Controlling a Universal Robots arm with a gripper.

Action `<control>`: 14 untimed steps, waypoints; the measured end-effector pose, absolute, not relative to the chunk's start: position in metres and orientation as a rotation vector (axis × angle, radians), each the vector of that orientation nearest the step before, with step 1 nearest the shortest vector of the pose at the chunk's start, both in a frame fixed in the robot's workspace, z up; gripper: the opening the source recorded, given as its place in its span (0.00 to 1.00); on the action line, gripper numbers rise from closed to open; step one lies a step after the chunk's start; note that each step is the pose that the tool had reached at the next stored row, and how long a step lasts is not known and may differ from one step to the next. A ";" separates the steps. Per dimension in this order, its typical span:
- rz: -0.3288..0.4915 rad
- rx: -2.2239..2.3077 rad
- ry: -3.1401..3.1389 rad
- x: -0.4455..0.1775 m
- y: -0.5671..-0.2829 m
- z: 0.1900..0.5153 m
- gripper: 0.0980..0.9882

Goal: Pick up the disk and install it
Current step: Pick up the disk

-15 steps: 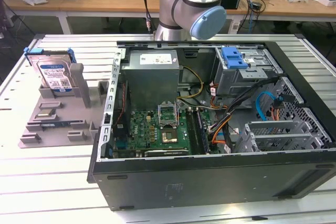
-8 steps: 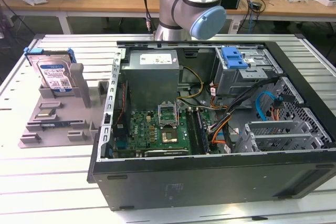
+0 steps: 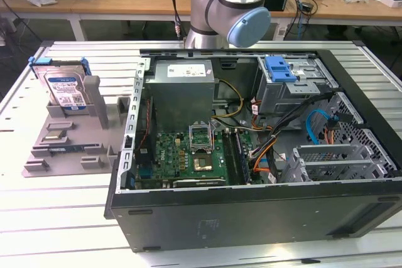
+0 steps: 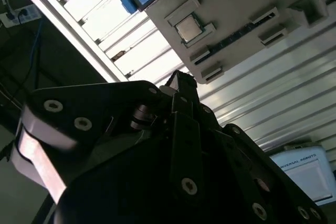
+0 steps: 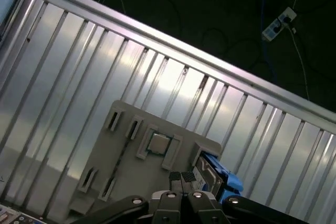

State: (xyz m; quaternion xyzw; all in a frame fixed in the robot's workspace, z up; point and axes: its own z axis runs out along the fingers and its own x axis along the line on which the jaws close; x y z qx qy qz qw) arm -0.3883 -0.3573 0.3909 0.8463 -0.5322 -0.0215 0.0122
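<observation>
Pincer [image 5: 181,181], first wrist view: fingertips lie together, nothing held. It hangs well above the grey stand [image 5: 121,171], pointing down toward it. The disk [image 3: 63,85] stands on edge in that stand, upper left of the exterior view, just beside the open computer case [image 3: 251,218] on the slatted counter [image 3: 56,230]. The arm [image 3: 229,1] rises behind the case at upper centre. Risk, in my judgement: descending with the tips together would strike the disk's top edge and topple it. A skewed approach could foul the stand's posts or the case wall.

Grey-and-blue arm [image 3: 229,4] up high, black jaws tip to tip, nothing between them.
</observation>
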 end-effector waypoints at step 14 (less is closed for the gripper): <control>-0.063 2.777 -1.407 -0.388 -0.357 0.391 0.01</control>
